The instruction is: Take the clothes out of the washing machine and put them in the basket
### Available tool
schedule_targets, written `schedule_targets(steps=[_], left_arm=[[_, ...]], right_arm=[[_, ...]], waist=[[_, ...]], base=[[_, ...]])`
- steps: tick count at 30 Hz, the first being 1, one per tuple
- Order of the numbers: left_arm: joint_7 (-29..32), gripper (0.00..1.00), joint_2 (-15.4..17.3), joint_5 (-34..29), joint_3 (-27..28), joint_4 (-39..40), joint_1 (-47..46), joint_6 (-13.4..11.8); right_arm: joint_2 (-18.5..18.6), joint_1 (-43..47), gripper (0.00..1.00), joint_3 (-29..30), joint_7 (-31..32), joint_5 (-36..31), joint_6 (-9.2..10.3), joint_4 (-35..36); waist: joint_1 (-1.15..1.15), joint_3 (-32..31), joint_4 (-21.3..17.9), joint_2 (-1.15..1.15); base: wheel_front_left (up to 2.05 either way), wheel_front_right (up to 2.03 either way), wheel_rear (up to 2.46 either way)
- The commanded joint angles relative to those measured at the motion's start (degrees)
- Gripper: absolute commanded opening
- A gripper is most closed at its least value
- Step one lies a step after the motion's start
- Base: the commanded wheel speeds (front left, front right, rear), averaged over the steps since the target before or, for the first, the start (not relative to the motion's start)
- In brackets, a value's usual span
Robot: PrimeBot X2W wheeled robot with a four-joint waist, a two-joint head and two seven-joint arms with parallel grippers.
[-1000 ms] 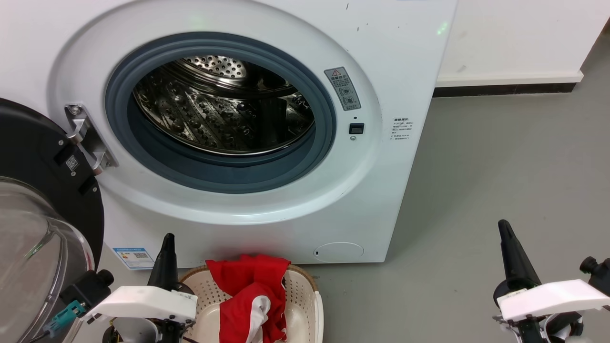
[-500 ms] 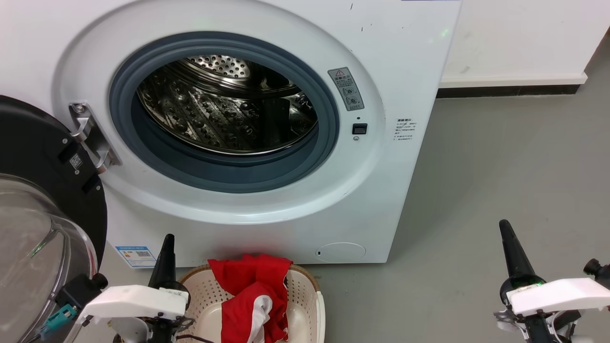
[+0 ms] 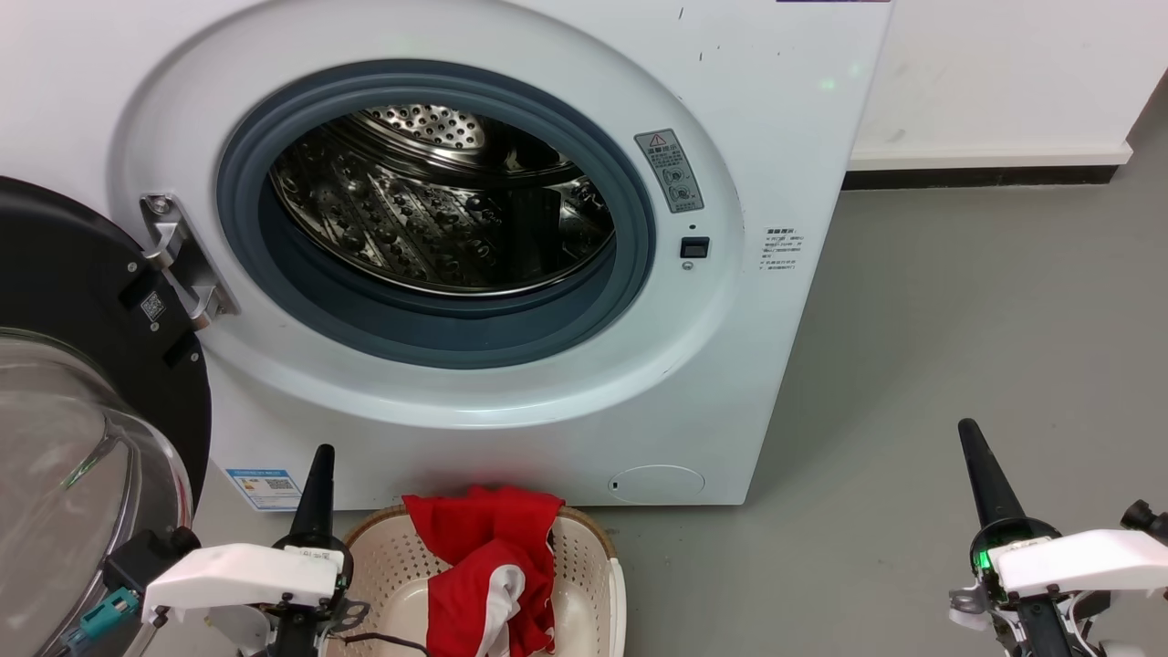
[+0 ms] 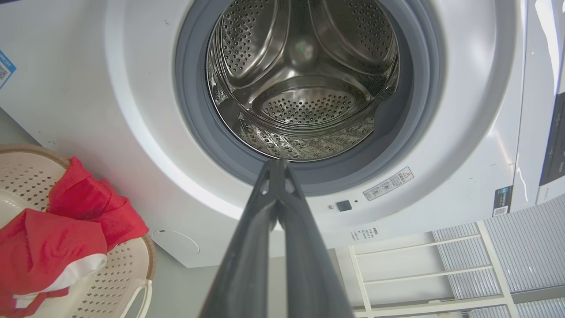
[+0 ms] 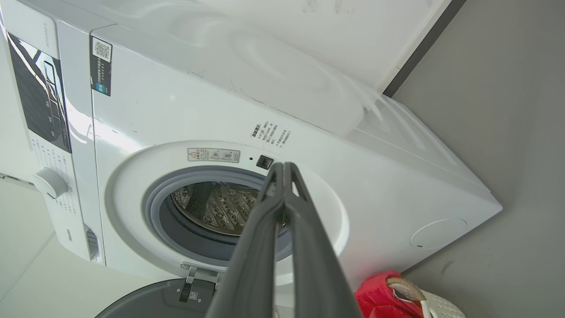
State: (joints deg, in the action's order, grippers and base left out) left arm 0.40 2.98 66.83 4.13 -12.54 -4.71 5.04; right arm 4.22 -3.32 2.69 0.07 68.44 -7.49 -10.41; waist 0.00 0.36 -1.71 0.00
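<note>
As clothes (image 3: 488,570) lie in basket (image 3: 394,558), left pincer (image 3: 321,453) beside, closed

Basket (image 3: 392,558) half beyond bottom edge

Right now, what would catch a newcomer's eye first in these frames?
The washing machine looms across the upper head view, its door swung open at the left and the perforated steel drum gleaming inside the grey ring. Below it, bright red clothes lie heaped in the basket on the floor. The left gripper and right gripper are shut, holding nothing.
</note>
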Motion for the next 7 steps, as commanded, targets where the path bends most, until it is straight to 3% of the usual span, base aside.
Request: schedule_targets(steps=[1, 7], left_arm=[[0.37, 0.00, 0.04, 1.49, 0.33, 0.20, -1.12, 0.33], [1.19, 0.00, 0.02, 4.92, 0.66, -0.05, -1.23, 0.63]], right_arm=[[0.35, -1.38, 0.00, 0.18, 0.39, 1.56, -0.01, 0.09], [0.32, -1.70, 0.00, 0.42, 1.00, 4.98, -0.01, -0.42]], waist=[[0.00, -0.01, 0.05, 0.00], [0.00, -0.03, 0.24, 0.00]], base=[[0.00, 0.00, 0.00], [0.00, 0.00, 0.00]])
